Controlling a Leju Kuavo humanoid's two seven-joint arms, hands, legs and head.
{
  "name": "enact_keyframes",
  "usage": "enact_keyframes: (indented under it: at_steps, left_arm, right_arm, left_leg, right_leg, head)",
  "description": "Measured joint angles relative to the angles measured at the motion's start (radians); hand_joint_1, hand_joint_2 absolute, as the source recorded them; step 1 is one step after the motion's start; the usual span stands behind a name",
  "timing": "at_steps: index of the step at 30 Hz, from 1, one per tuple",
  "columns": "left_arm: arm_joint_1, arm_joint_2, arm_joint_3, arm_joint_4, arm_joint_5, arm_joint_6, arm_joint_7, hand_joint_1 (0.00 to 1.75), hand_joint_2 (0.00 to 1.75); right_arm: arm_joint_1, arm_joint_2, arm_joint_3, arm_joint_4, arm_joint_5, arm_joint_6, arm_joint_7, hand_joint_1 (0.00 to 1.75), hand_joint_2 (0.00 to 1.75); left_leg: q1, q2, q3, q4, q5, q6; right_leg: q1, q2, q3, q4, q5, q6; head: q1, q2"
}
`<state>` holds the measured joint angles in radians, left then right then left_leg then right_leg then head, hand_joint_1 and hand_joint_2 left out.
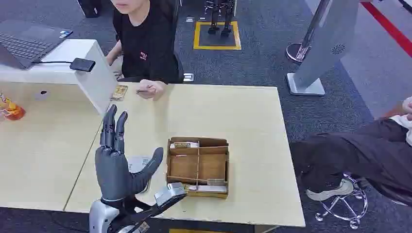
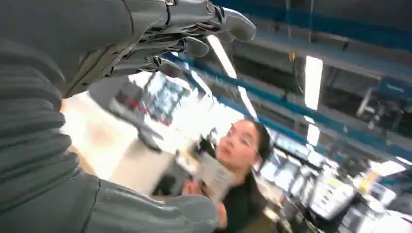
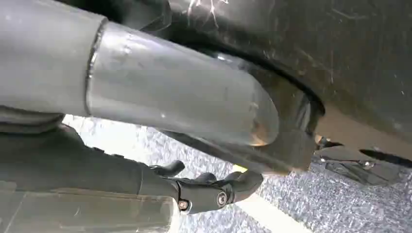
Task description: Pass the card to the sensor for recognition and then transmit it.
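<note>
Head view shows cards point(image 1: 184, 144) lying in the cardboard tray point(image 1: 198, 166), just right of the raised left hand point(image 1: 115, 162), which is spread and holds nothing. A flat white sensor pad point(image 1: 138, 164) lies partly hidden behind that hand's thumb. The right hand point(image 3: 214, 187) hangs low over the floor, fingers open and holding nothing. To start well, the left hand should probably reach toward the card in the seated person's hand and pinch one edge cleanly. A person point(image 1: 145, 43) sits across the table.
</note>
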<state>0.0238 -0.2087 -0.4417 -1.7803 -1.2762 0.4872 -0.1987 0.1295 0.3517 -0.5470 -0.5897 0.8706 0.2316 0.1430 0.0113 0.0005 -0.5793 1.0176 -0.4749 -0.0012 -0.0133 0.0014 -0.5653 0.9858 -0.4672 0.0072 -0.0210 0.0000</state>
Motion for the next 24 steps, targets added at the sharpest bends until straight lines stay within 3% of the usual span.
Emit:
enact_keyframes:
  at_steps: [4,7,10,13,18,24]
  left_arm:
    - [-0.036,0.000,0.023,0.024,-0.191,0.027,0.087,0.05,1.75]
    - [-0.062,0.000,0.030,0.050,-0.254,0.027,0.113,0.05,1.75]
    - [-0.089,0.001,0.032,0.079,-0.285,0.025,0.143,0.05,1.75]
    - [-0.134,0.022,0.029,0.118,-0.290,0.021,0.216,0.05,1.75]
    - [-0.163,0.045,0.026,0.148,-0.291,0.018,0.244,0.10,1.75]
    - [-0.238,0.103,-0.041,0.210,-0.292,-0.015,0.386,0.10,1.75]
  right_arm:
    - [-0.021,-0.002,-0.020,0.032,0.077,0.000,-0.031,0.00,0.00]
    - [-0.038,-0.005,-0.037,0.062,0.106,-0.005,-0.043,0.00,0.00]
    - [-0.056,-0.010,-0.050,0.092,0.130,-0.012,-0.055,0.00,0.00]
    - [-0.073,-0.018,-0.059,0.126,0.148,-0.019,-0.063,0.00,0.00]
    - [-0.087,-0.027,-0.066,0.156,0.155,-0.022,-0.067,0.00,0.00]
    - [-0.106,-0.037,-0.076,0.194,0.188,-0.034,-0.081,0.00,0.00]
  left_leg:
    - [0.000,0.000,0.000,0.000,0.000,0.000]
    - [0.000,0.000,0.000,0.000,0.000,0.000]
    - [0.000,0.000,0.000,0.000,0.000,0.000]
    - [0.000,0.000,0.000,0.000,0.001,-0.001]
    - [0.000,0.000,0.001,0.000,0.001,-0.001]
    - [0.000,0.000,0.000,0.000,0.001,-0.001]
  right_leg:
    - [0.000,0.000,0.000,0.000,0.000,0.000]
    - [0.000,0.000,0.000,0.000,0.000,0.000]
    - [0.000,0.000,0.000,0.000,0.000,0.000]
    - [0.000,0.001,0.000,0.000,0.001,-0.001]
    - [0.000,0.001,0.000,0.000,0.001,-0.001]
    - [0.000,0.001,0.000,0.000,0.001,-0.001]
  head:
    - [0.000,0.000]
    - [0.000,0.000]
    - [0.000,0.000]
    - [0.000,0.000]
    - [0.001,0.000]
    - [0.001,0.000]
